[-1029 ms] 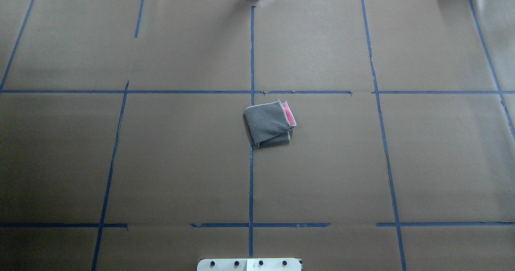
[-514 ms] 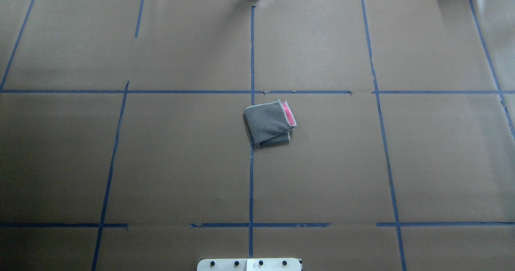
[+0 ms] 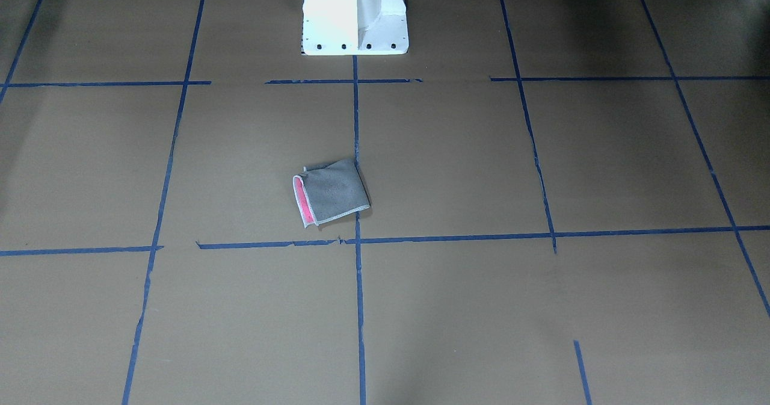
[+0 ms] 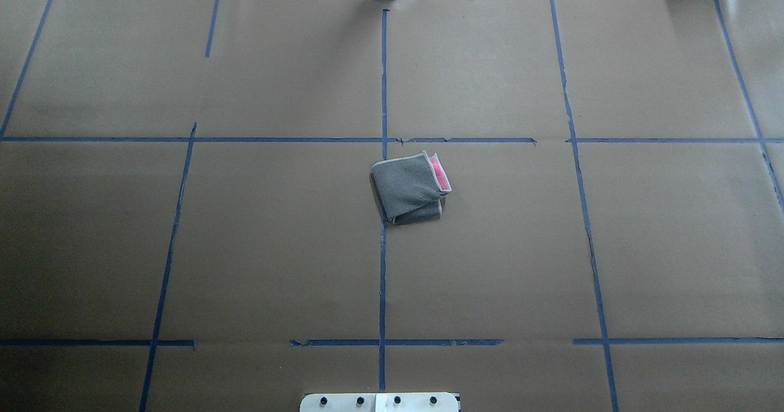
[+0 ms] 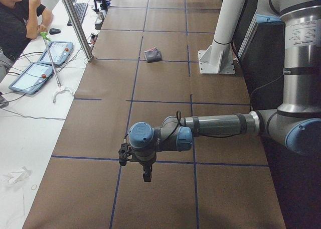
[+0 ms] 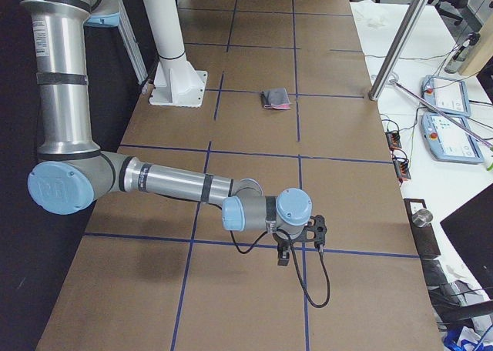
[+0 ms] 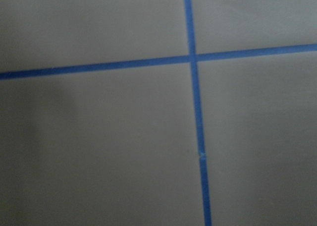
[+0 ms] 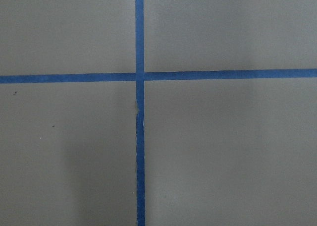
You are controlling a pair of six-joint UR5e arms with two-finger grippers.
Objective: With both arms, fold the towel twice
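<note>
lying on blue-taped brown paper, folded towel, left gripper, right gripper, openings unclear

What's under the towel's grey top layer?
A pink strip shows along the towel's right edge; another grey fold peeks out toward the overhead view's bottom. Deeper layers are covered.

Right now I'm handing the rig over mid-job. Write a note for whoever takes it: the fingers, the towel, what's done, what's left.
The left gripper hangs over the table near its left end, far from the towel. Open or shut cannot be told.
The right gripper hangs near the right end. Its state cannot be told either.
The towel lies mid-table beside the centre tape line, a compact grey bundle with a pink strip at one edge.
Done: both folds, apparently, though the layers are uneven.
Left: probably only checking the fold.
</note>
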